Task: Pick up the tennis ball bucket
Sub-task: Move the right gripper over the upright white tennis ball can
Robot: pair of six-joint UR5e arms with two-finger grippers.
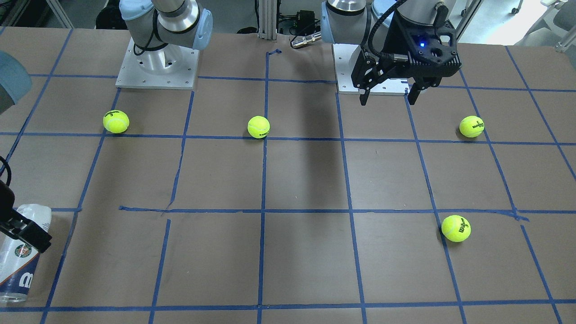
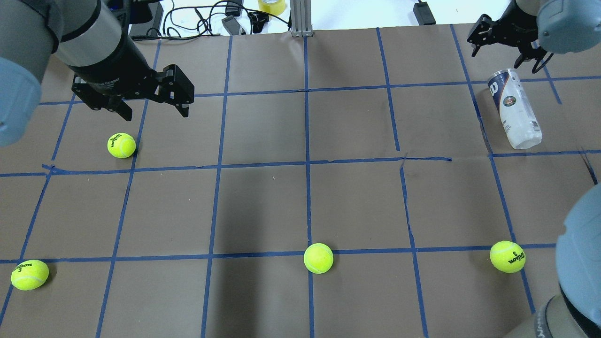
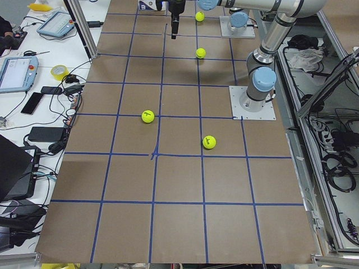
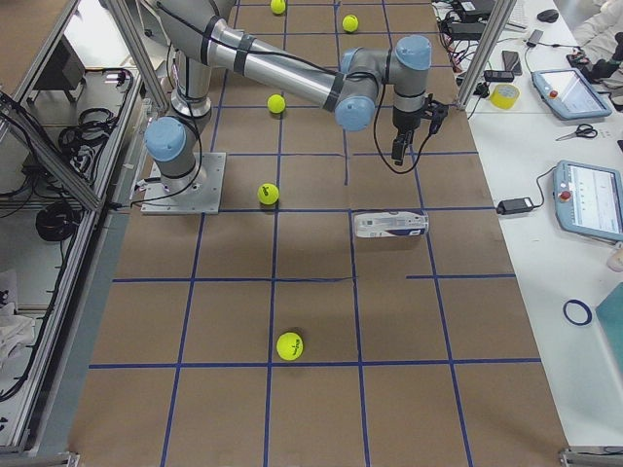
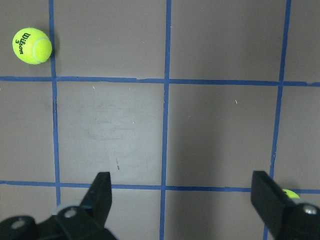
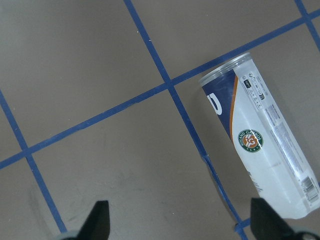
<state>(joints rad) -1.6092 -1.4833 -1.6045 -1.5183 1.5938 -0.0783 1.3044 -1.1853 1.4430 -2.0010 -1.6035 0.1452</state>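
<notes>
The tennis ball bucket (image 2: 514, 110) is a clear can with a white label and a navy band. It lies on its side at the table's far right, and also shows in the front-facing view (image 1: 20, 256), the right side view (image 4: 389, 225) and the right wrist view (image 6: 262, 145). My right gripper (image 2: 504, 54) is open and empty. It hangs above the table just beyond the can's navy end, without touching it. In the right wrist view the can lies to the right of the right gripper (image 6: 182, 225). My left gripper (image 2: 155, 111) is open and empty over the far left of the table, and also shows in the front-facing view (image 1: 388, 100).
Several yellow-green tennis balls lie on the brown, blue-taped table: one near my left gripper (image 2: 121, 145), one at the near left (image 2: 29, 274), one at the near middle (image 2: 318, 258) and one at the near right (image 2: 507, 257). Cables and a tape roll (image 2: 271, 5) lie beyond the far edge.
</notes>
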